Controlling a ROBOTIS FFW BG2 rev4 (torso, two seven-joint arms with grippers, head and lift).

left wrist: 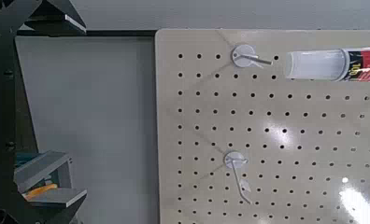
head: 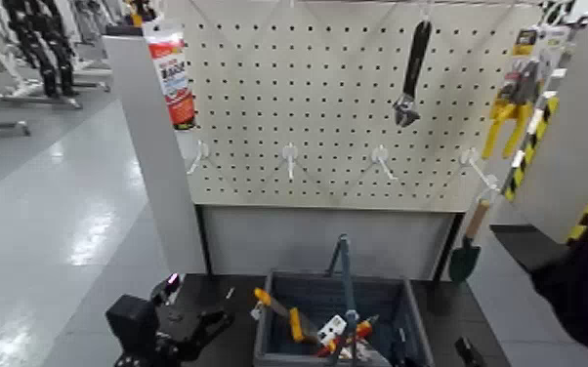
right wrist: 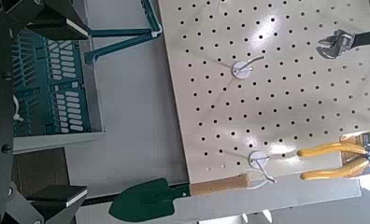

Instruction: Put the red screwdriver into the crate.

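One ribbed plastic crate [head: 410, 310] with a hoop handle holds the slim red screwdriver [head: 349, 337]. Left gripper [head: 195, 330] hangs left of the crate; jaws are wide open.

The crate [head: 342, 312] sits just right of the left gripper [head: 186, 332], with the red screwdriver [head: 349, 337] inside; the pegboard [head: 337, 98] stands behind.

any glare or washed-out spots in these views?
Head view: bright ceiling-light reflections on the glossy floor; pegboard evenly lit. Left wrist view: glare patch at one corner of the pegboard. Right wrist view: mild sheen on the board, dark frame parts in silhouette.
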